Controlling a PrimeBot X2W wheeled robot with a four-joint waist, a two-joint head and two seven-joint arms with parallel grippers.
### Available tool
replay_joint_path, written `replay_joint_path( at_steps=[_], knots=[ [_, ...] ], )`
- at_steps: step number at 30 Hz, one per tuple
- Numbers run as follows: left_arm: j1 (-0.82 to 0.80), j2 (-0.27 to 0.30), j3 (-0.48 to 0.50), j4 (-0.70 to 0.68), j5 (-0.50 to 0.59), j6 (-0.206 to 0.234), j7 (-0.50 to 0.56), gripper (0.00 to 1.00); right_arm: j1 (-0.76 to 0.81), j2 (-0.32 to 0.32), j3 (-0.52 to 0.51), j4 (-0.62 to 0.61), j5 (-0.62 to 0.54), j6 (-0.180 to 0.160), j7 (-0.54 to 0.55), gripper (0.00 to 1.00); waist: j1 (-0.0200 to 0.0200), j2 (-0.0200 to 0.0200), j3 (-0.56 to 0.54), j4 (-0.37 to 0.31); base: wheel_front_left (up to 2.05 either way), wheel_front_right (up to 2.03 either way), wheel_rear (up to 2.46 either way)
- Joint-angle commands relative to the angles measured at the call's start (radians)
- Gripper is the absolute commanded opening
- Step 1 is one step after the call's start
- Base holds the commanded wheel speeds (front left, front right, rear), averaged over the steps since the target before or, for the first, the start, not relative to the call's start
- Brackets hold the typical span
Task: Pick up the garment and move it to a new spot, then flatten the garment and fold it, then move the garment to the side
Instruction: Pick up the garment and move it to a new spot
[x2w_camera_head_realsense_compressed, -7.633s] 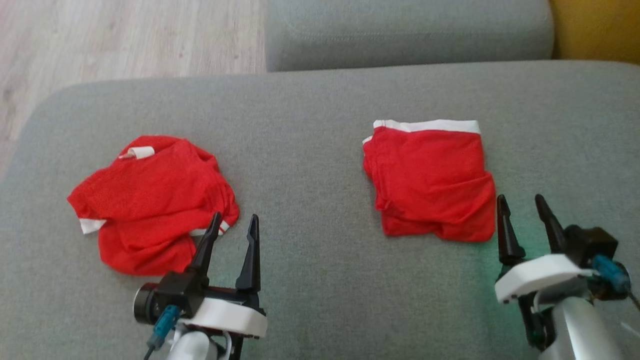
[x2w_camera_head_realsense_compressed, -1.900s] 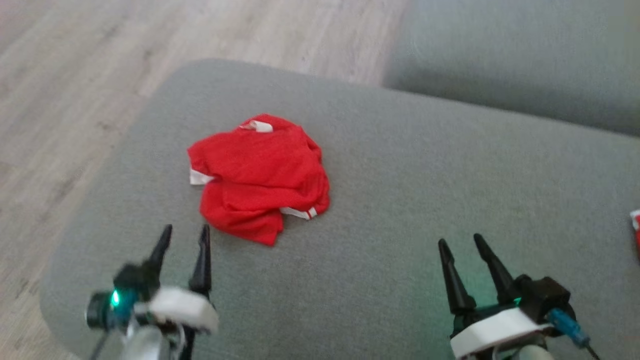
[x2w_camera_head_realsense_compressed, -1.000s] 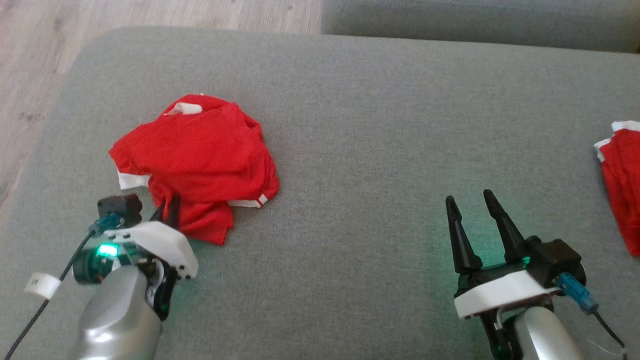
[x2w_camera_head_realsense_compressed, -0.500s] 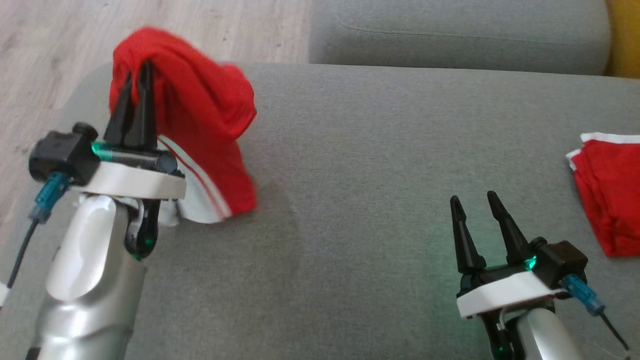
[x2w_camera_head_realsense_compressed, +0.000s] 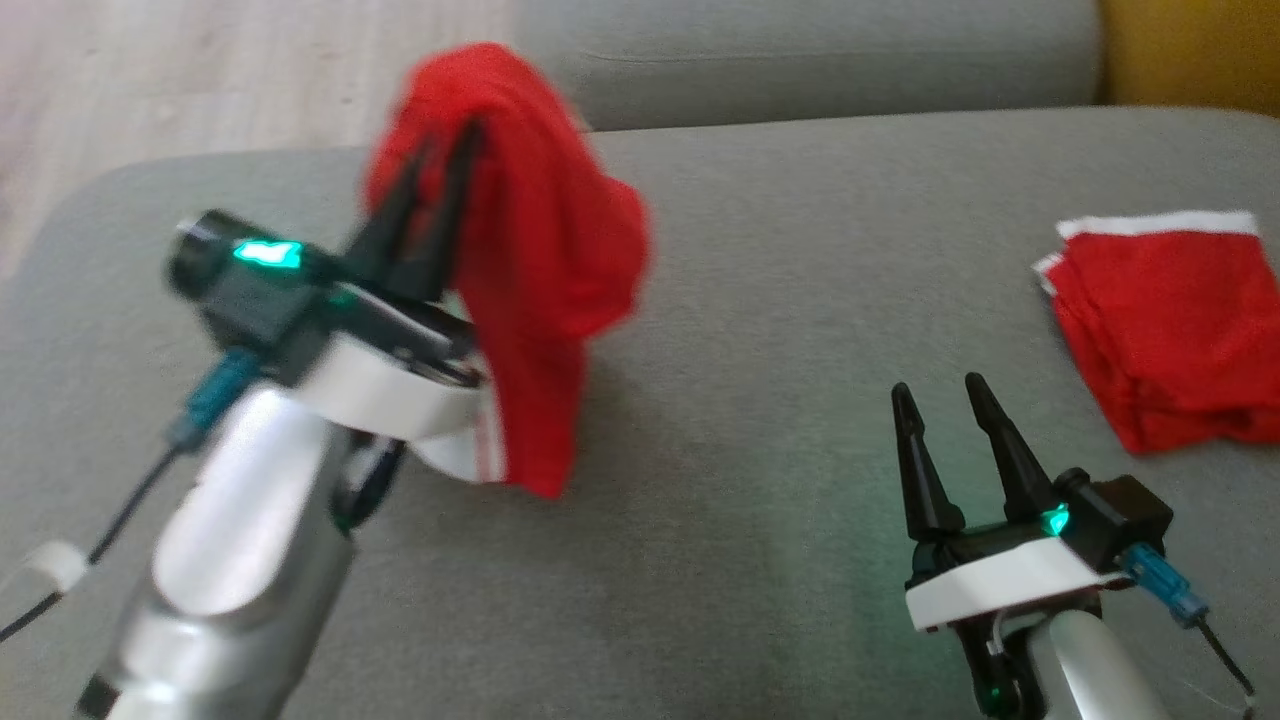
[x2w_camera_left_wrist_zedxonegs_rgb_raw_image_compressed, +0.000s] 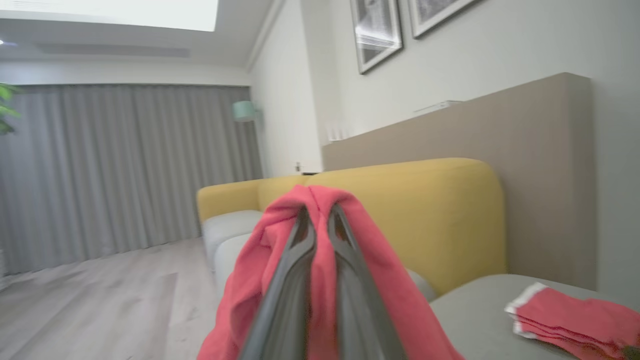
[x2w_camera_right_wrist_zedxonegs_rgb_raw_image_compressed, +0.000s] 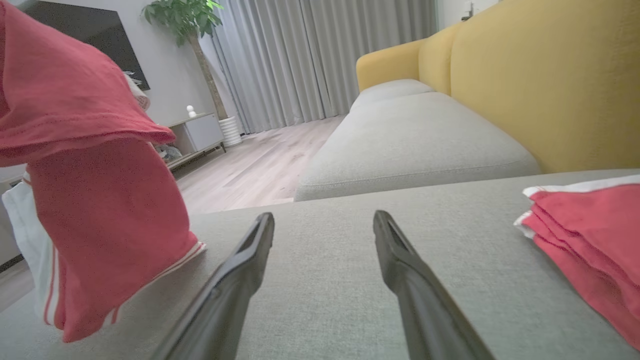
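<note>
Garment (x2w_camera_head_realsense_compressed: 540, 260) hangs from left hand (x2w_camera_head_realsense_compressed: 450, 140); left wrist view shows pinched fabric.

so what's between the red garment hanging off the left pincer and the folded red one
Bare grey cushion lies between the hanging garment and the folded garment in the head view; the open right pincer sits nearer the robot.

The left gripper (x2w_camera_head_realsense_compressed: 450, 140) pinches the garment (x2w_camera_head_realsense_compressed: 545, 260) up over the grey cushion (x2w_camera_head_realsense_compressed: 760, 500), cloth hanging down. The right gripper (x2w_camera_head_realsense_compressed: 937, 388), fingers apart, sits near a folded red pile (x2w_camera_head_realsense_compressed: 1165, 320).
</note>
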Motion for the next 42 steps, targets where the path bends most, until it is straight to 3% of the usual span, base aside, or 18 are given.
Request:
replay_joint_path(
  at_steps=[1,5,6,7,13,20,30,37,42],
  knots=[
    [-0.087,0.025,0.004,-0.04,-0.008,-0.005,0.003,0.0,-0.047,-0.004,0.026,-0.038,0.005,-0.001,-0.011,1.0,0.0001,0.0,0.012,-0.042,0.0,0.0,0.0],
    [-0.132,0.0,-0.116,-0.015,-0.036,-0.005,-0.005,0.0,-0.063,-0.004,0.034,-0.045,0.009,-0.001,-0.011,1.0,0.0001,0.0,0.031,-0.097,0.0,0.0,0.0],
    [-0.143,-0.006,-0.147,0.003,-0.04,-0.006,-0.009,0.22,-0.065,-0.004,0.036,-0.045,0.01,-0.001,-0.011,1.0,0.0001,0.0,0.035,-0.109,0.0,0.0,0.0],
    [-0.153,-0.013,-0.174,0.027,-0.045,-0.006,-0.011,1.0,-0.067,-0.004,0.038,-0.046,0.011,-0.001,-0.011,1.0,0.0001,0.0,0.039,-0.119,0.0,0.0,0.0],
    [-0.188,-0.039,-0.233,0.146,-0.07,-0.006,-0.034,1.0,-0.069,-0.004,0.042,-0.046,0.014,-0.001,-0.011,1.0,0.0001,0.0,0.048,-0.147,0.0,0.0,0.0],
    [-0.157,-0.026,-0.156,0.208,-0.085,0.017,-0.055,1.0,-0.049,-0.004,0.02,-0.048,0.008,-0.001,-0.011,1.0,0.0001,0.0,0.035,-0.106,0.0,0.0,0.0],
    [0.129,0.012,0.075,0.075,-0.103,0.093,-0.057,1.0,-0.008,-0.004,-0.024,-0.045,-0.013,-0.001,-0.011,1.0,0.0001,0.0,-0.022,0.013,0.0,0.0,0.0],
    [0.33,-0.045,0.14,0.025,-0.093,0.097,-0.057,1.0,0.018,-0.004,-0.03,-0.041,-0.026,-0.001,-0.011,1.0,0.0001,0.0,-0.035,0.055,0.0,0.0,0.0],
    [0.366,-0.085,0.152,0.022,-0.059,0.073,-0.057,1.0,0.01,-0.004,-0.022,-0.041,-0.028,-0.001,-0.011,1.0,0.0001,0.0,-0.023,0.049,0.0,0.0,0.0]
  ],
)
